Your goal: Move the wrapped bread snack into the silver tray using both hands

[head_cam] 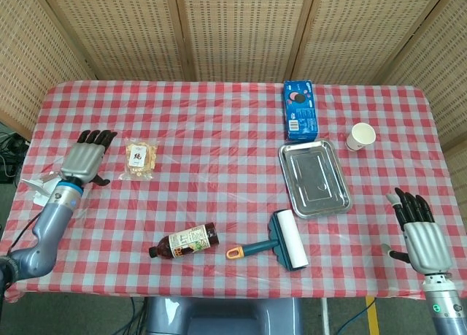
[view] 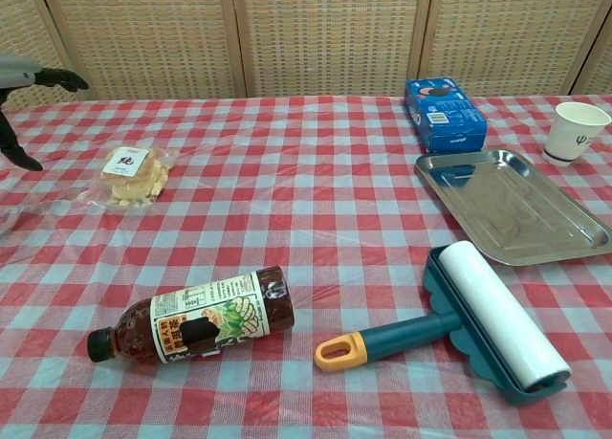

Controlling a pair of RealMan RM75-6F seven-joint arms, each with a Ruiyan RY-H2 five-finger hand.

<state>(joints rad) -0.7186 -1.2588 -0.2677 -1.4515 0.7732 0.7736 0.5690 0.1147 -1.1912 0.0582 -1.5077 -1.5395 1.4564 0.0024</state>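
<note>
- Red-and-white checked cloth (head_cam: 219, 131) across the whole head view, wrapped bread snack (head_cam: 139, 160) lying flat toward the far left, silver tray (head_cam: 314, 179) well apart over on the right, nothing in it.
- Left hand (head_cam: 87, 158) just beside the snack on its left side, fingers extended and loosely apart, palm down, holding nothing, not touching the wrapper as far as can be told.
- Right hand (head_cam: 419, 229) low at the near right edge, fingers spread, nothing in it, well apart from both snack and tray.
- Between snack and tray: brown bottle (head_cam: 184, 241) on its side near the front, lint roller (head_cam: 281, 244) right of it, blue biscuit box (head_cam: 299, 110) and paper cup (head_cam: 361, 136) at the far side of the tray.
- Risk, as a judgement: crinkly film likely to slide away from a one-sided push instead of lifting; soft bread easily crushed by a hard squeeze; a handover between hands could drop the packet.
- Chest view: snack (view: 132, 174) on the left, tray (view: 513, 206) on the right, bottle (view: 196, 327) and roller (view: 469, 326) in the foreground.
- Dark fingers and part of the silver-grey back of the left hand (view: 33, 85) at the far-left frame edge, above the cloth, clear of the snack; right hand absent from this view.
</note>
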